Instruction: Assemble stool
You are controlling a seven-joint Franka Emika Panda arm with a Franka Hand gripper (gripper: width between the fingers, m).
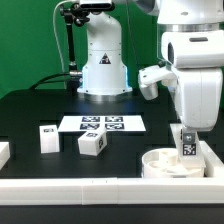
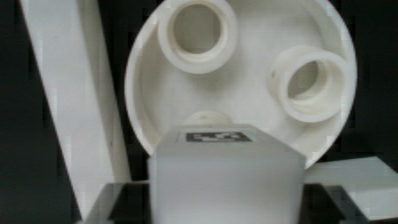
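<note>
Stool seat sits socket-side up in the rail corner, likely for bracing, while the gripper pinches a leg upright in a socket, apparently to screw it in.

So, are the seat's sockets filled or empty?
Mostly empty: both sockets visible on the seat show open holes; the leg in the gripper fills another.

The black table carries marker board, two legs lying on their sides and round seat
</note>
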